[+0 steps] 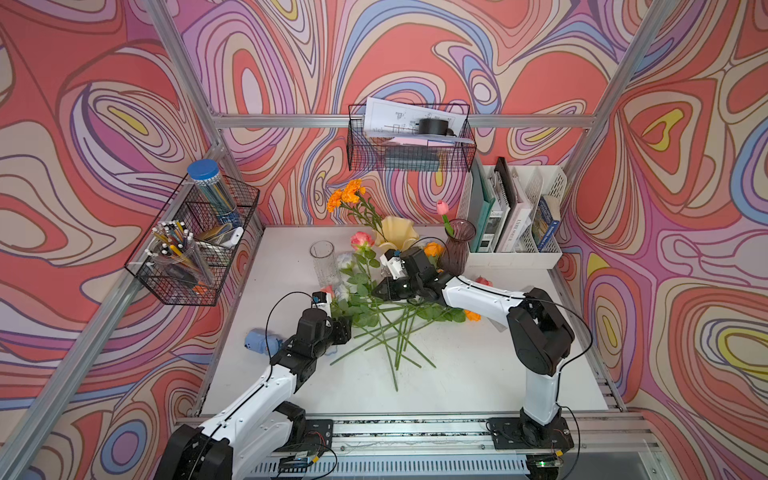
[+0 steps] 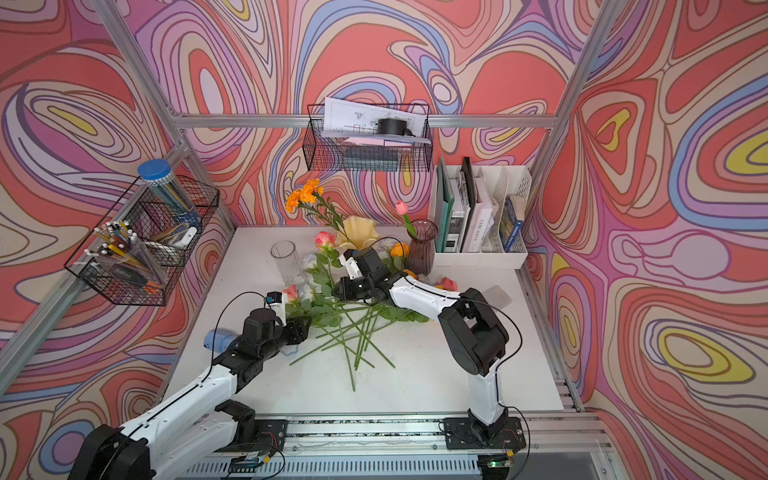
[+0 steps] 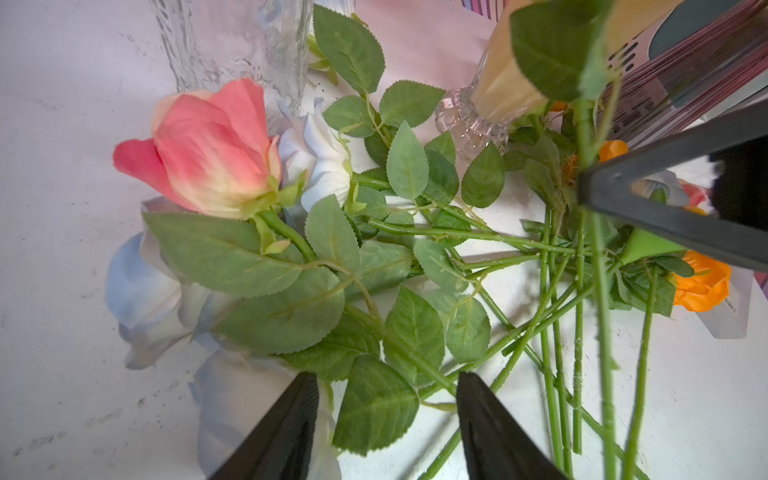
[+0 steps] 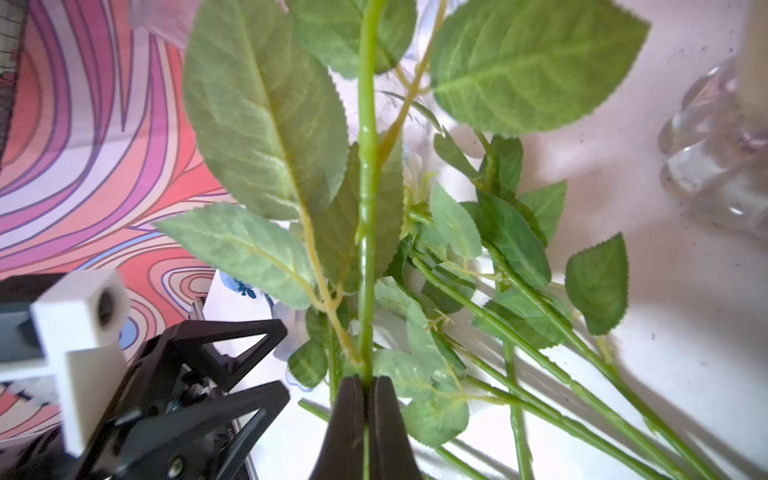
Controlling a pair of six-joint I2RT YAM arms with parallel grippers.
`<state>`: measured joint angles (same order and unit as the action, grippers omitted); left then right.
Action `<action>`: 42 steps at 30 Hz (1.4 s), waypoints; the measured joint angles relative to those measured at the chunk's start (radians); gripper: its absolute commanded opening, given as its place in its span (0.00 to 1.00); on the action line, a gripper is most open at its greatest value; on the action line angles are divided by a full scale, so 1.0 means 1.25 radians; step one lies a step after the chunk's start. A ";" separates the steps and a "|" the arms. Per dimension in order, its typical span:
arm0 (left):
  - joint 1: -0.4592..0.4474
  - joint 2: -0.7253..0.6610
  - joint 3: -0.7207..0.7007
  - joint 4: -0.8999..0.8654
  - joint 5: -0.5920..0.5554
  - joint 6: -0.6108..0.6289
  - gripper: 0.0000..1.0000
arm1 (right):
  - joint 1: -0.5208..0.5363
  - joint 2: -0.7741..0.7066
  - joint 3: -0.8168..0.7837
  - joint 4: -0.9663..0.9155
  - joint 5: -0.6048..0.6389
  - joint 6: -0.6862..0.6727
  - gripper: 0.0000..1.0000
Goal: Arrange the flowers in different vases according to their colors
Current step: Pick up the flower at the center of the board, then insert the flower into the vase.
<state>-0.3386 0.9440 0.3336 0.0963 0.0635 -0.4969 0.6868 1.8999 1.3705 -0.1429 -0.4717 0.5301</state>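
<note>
Grip status: the right gripper (image 4: 365,384) is fully closed on one green stem (image 4: 368,208), pinched about mid-stem, below the leaf cluster. In a top view this stem appears to run up to the pink rose (image 1: 360,240), which stands raised above the pile. The left gripper (image 3: 386,378) is about half open over leaves and white roses (image 3: 320,162) and holds nothing.

Location: the other flowers (image 1: 386,324) lie crossed at the centre of the table (image 1: 478,374), with blooms toward 12 o'clock and cut ends toward 6 o'clock. The clear cylinder (image 1: 323,262) stands empty at 11 o'clock. The yellow vase (image 1: 397,232) at 12 o'clock holds marigolds (image 1: 347,195). The purple vase (image 1: 457,249) at 1 o'clock holds a pink tulip (image 1: 442,206).

Handling: each flower is probably light. Stems are thin, smooth and springy, so they may rotate in the jaws. Take hold on bare stem, clear of the serrated fabric leaves. Petals are soft and crush easily. Interlocked leaves can drag neighbouring stems along.

Materials: the vases look like glass, respectively plain, ruffled-rimmed and ribbed with a narrow neck, and all are fragile and easily tipped.
</note>
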 measured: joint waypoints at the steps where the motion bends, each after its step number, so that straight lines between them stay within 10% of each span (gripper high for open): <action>1: 0.000 0.000 0.000 0.000 0.000 0.000 0.60 | 0.000 -0.016 -0.009 0.003 0.000 -0.003 0.00; 26: 0.000 0.001 0.000 0.000 0.000 0.000 0.60 | -0.005 -0.443 -0.064 0.211 0.340 -0.372 0.00; 42: 0.000 0.022 0.000 0.002 0.004 0.000 0.60 | -0.265 -0.321 0.200 0.339 0.482 -0.482 0.00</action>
<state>-0.3386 0.9718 0.3332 0.0986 0.0689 -0.4969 0.3557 1.4986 1.6207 0.2810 0.1310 -0.0723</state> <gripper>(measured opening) 0.599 0.048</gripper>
